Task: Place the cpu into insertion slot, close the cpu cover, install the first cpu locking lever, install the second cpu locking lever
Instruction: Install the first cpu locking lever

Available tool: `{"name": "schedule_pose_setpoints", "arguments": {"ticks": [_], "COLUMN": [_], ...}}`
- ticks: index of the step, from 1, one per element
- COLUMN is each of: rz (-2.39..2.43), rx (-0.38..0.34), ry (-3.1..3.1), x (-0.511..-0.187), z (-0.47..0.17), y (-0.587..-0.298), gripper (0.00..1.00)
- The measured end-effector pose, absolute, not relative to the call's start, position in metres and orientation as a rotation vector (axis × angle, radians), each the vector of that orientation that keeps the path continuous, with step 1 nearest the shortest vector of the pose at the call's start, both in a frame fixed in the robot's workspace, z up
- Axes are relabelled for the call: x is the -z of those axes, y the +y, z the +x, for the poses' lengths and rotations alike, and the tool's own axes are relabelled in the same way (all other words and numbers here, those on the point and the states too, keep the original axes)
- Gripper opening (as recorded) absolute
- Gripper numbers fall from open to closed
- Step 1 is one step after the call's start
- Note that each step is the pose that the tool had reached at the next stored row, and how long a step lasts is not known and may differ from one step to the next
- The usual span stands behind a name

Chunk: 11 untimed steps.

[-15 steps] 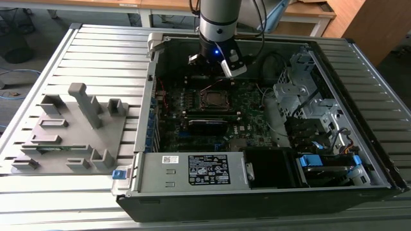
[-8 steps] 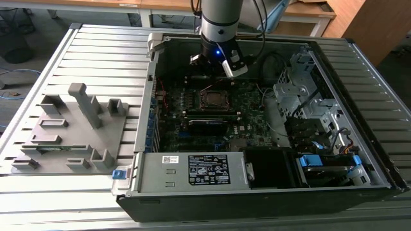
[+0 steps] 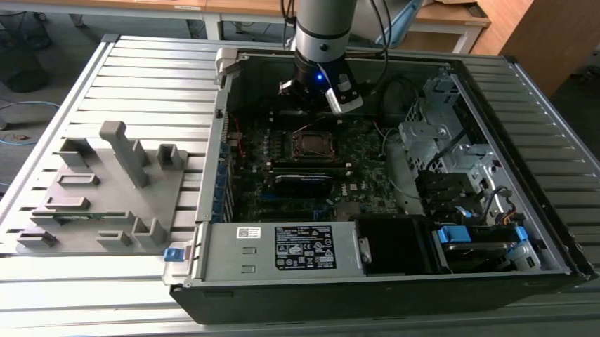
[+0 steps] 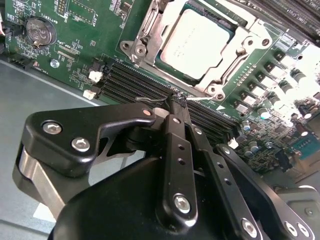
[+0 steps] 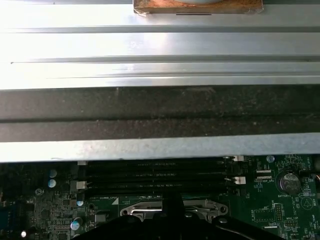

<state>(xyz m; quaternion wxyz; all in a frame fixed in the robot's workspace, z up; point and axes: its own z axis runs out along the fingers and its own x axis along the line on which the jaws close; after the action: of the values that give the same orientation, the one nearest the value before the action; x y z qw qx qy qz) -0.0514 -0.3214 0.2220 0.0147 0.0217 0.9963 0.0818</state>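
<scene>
The cpu (image 4: 197, 42) lies flat in its socket on the green motherboard (image 4: 75, 30), its pale metal top showing through the window of the cpu cover (image 4: 231, 59), which lies down around it. My gripper (image 4: 176, 102) is shut, its black fingertips together just off the socket's edge, by a thin wire locking lever (image 4: 205, 98) that stands up at an angle from the socket's corner. In the exterior view the gripper (image 3: 324, 98) hangs inside the open computer case, just beyond the socket (image 3: 310, 144). In the first wrist view the socket's metal edge (image 5: 172, 207) sits below the memory slots (image 5: 155, 175).
Black memory slots (image 4: 135, 82) run beside the socket, and a coin battery (image 4: 39, 31) sits further off. The case's metal wall (image 5: 160, 50) rises close behind the gripper. A drive cage (image 3: 440, 133), a power supply (image 3: 281, 246) and a grey fixture (image 3: 103, 182) outside the case surround the board.
</scene>
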Motion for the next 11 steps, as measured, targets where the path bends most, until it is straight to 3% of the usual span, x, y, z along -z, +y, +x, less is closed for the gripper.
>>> {"name": "schedule_pose_setpoints", "arguments": {"ticks": [11], "rz": [0.169], "rx": [-0.252], "ry": [3.083], "x": [-0.2178], "z": [-0.0514], "y": [-0.3214], "gripper": [0.11]}}
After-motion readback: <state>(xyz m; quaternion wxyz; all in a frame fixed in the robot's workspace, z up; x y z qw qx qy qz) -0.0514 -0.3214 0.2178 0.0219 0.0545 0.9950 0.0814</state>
